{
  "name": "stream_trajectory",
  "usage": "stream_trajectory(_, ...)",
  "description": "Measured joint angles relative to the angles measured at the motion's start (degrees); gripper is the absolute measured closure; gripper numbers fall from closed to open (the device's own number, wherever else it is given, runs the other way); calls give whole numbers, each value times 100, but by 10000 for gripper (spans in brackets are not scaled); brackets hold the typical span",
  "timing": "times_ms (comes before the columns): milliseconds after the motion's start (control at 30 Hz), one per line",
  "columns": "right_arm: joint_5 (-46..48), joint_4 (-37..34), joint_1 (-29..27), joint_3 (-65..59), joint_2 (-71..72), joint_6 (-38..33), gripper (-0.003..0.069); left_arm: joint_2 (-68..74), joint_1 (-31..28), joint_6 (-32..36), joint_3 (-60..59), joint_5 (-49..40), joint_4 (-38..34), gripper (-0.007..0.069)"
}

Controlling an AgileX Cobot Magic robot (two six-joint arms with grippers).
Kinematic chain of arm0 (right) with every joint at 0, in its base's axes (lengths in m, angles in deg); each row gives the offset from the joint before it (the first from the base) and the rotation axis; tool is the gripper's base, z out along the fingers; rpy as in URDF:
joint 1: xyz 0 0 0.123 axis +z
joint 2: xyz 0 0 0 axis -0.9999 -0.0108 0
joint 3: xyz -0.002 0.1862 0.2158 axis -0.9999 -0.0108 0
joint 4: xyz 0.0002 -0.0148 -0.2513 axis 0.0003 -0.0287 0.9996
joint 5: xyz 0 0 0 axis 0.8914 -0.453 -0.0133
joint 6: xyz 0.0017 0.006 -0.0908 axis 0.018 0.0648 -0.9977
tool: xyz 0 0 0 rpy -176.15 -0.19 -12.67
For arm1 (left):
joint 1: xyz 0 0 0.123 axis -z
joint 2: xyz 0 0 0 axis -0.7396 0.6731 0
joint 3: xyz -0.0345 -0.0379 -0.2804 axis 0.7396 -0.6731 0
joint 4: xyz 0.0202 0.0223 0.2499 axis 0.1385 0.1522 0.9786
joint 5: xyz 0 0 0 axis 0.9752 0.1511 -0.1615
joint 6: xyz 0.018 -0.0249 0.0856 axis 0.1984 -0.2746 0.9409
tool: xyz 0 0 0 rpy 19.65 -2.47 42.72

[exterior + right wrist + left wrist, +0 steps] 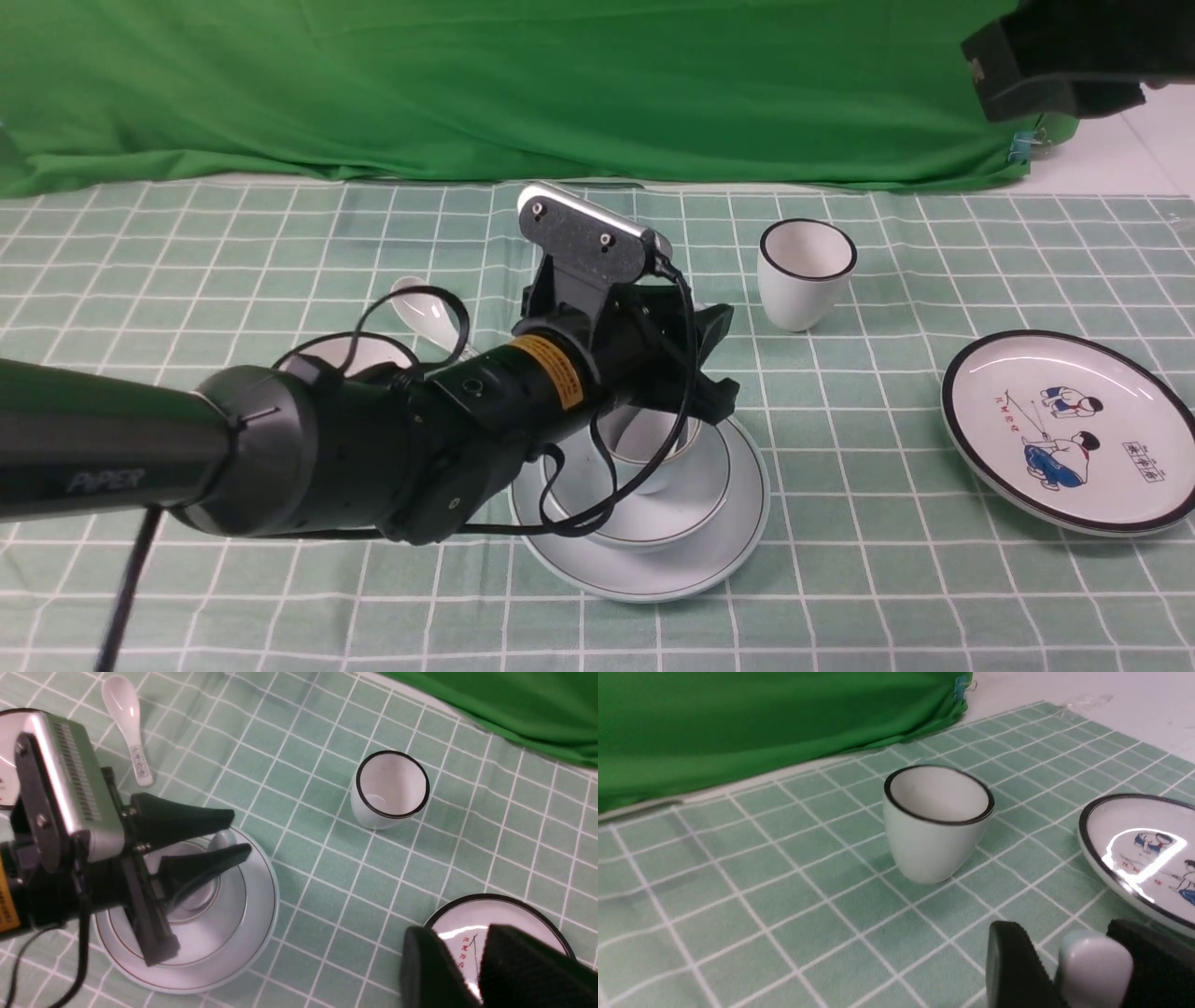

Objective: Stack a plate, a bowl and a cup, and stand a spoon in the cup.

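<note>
The pale blue plate (738, 523) lies at the table's middle with the shallow bowl (700, 485) on it and the small cup (644, 439) in the bowl. My left gripper (726, 359) hangs right over the cup. It is part open around the pale blue spoon (1094, 966), whose handle end shows between the fingers. That end also shows in the right wrist view (223, 839). The spoon's lower part is hidden. My right gripper (1064, 56) is high at the far right, jaws part open (474, 961), with nothing in them.
A black-rimmed white cup (806, 273) stands behind the stack on the right. A cartoon plate (1069, 429) lies at the right. A white spoon with a patterned handle (425, 313) and a black-rimmed bowl (345, 350) lie to the left, behind my left arm.
</note>
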Motion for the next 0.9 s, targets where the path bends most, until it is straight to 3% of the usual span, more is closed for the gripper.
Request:
stream_trajectory(233,11,5,0,-37,165,-145,462,-1039,0,283,-5,-1910,-121,479)
stream_trajectory(333,-228,43,0,-38,679,-163,543,-1906,0,335,-5,-2810,-121,579)
stream_trajectory(467,-534,170,0,-339,1520,-163,629,-2878,0,351,-5,-3680,-121,618)
stream_trajectory(533,-885,209,0,-715,2086,-155,637,-3234,0,351,-58,-4022,-121,620)
stream_trajectory(700,-2383,296,0,-2591,3877,17,637,-4288,0,203,-690,-4281,-33,624)
stream_trajectory(900,-4236,386,0,-5253,6164,160,637,-5931,0,-756,-2230,-4313,290,624)
